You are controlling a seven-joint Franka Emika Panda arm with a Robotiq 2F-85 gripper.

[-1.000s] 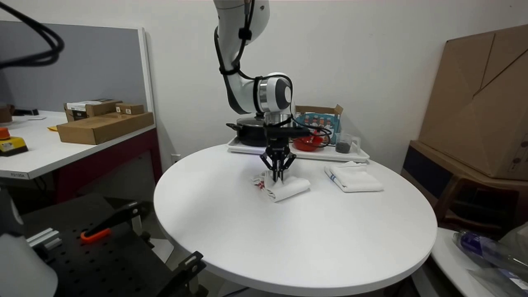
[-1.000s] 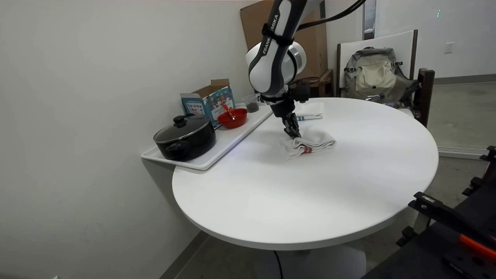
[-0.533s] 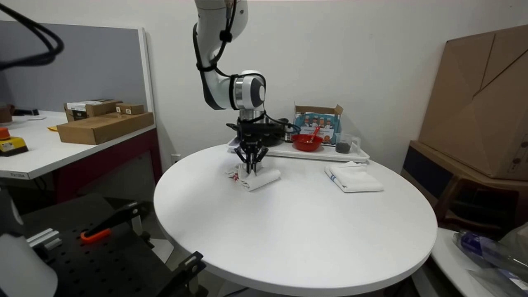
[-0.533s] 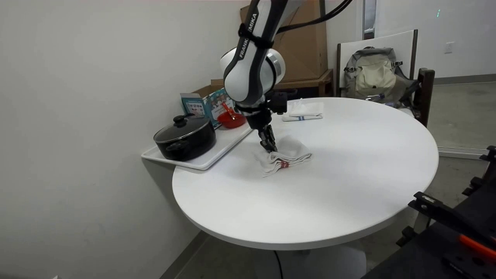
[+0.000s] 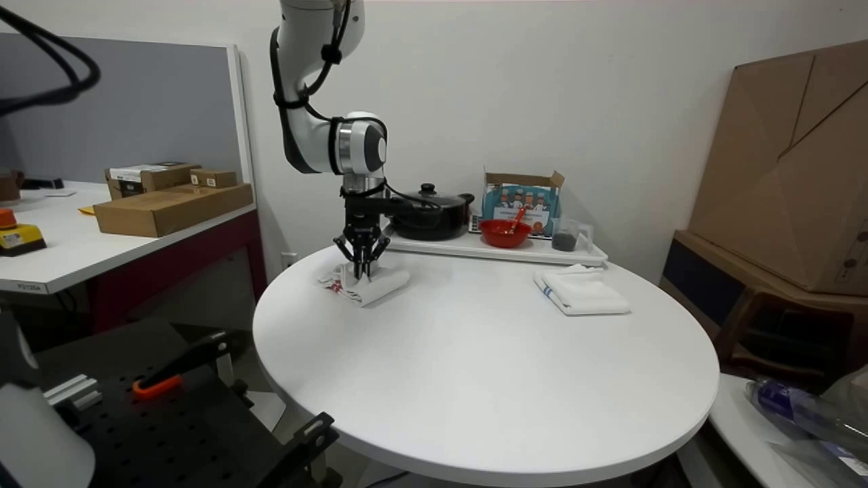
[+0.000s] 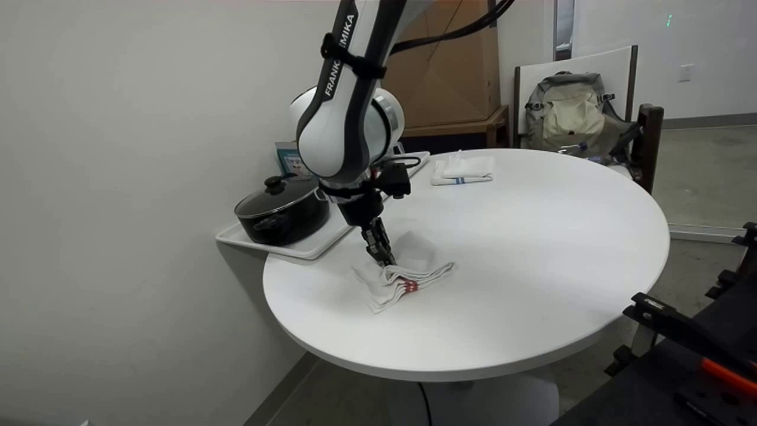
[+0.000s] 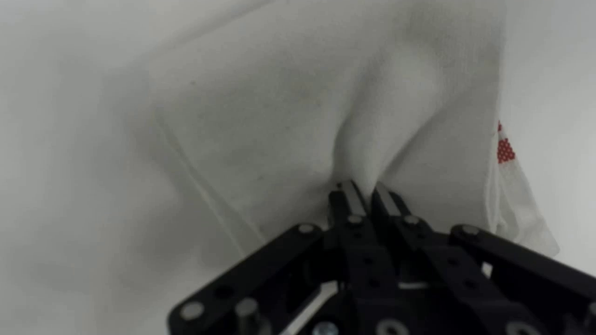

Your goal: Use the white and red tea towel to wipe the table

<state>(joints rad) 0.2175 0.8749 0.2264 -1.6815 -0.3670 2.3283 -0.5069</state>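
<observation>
White-and-red folded cloth tea towel (image 7: 288, 125), pinched between black metal fingers (image 7: 344, 207), rests on the round white desk (image 5: 488, 379), mostly at their 11 o'clock in the wrist view.

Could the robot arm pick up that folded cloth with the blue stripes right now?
Probably not yet: its fingers are closed on the red-and-white towel, so they'd likely have to release it first. The blue-striped cloth lies apart, uncovered.
</observation>
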